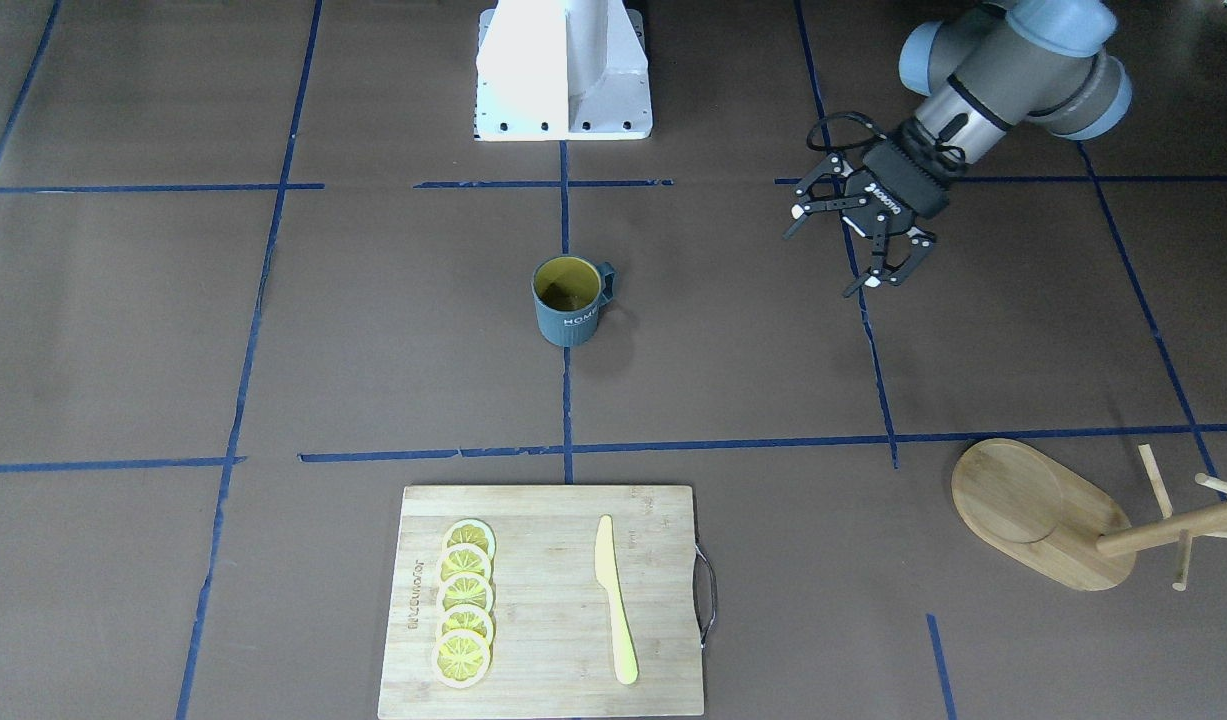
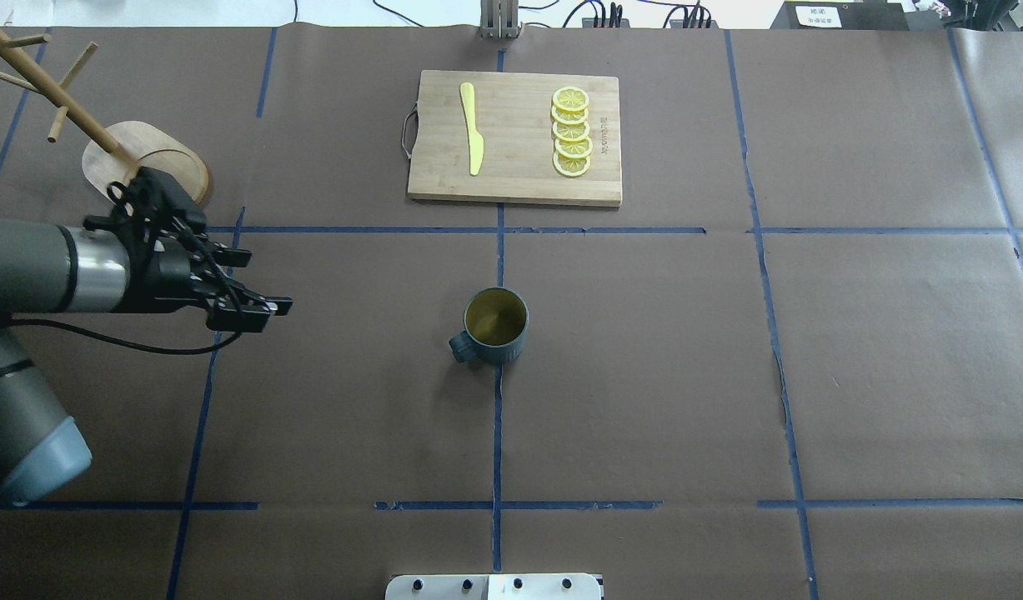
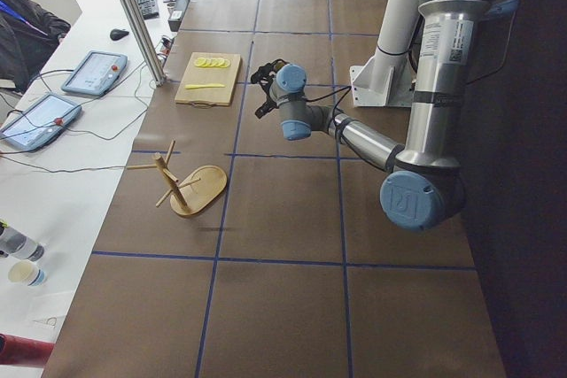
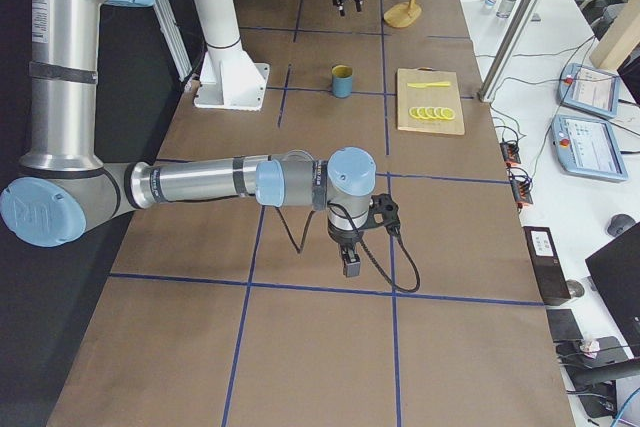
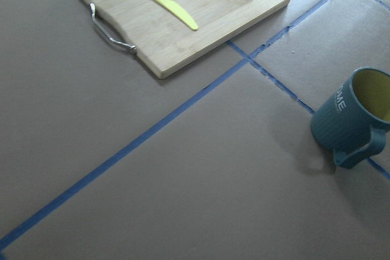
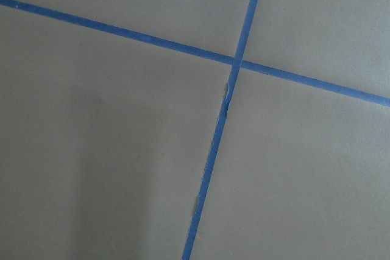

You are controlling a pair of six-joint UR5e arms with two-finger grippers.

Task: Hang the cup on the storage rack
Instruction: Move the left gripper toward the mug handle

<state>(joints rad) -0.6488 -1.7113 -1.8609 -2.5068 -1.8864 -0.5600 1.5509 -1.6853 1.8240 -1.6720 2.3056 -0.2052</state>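
The cup (image 1: 571, 300), a dark teal ribbed mug with a yellow inside, stands upright at the table's middle. Its handle points toward the robot's left side. It also shows in the overhead view (image 2: 494, 325) and the left wrist view (image 5: 356, 114). The storage rack (image 1: 1033, 510), a light wooden mug tree, stands empty at the far left corner (image 2: 157, 154). My left gripper (image 1: 821, 264) (image 2: 265, 308) is open and empty. It hovers above the table between rack and cup, well apart from both. My right gripper (image 4: 350, 267) shows only in the exterior right view, open and empty.
A bamboo cutting board (image 2: 515, 179) with several lemon slices (image 2: 571, 132) and a yellow knife (image 2: 472, 129) lies at the far middle. The white robot base mount (image 1: 563, 90) stands at the near edge. Blue tape lines cross the brown table cover.
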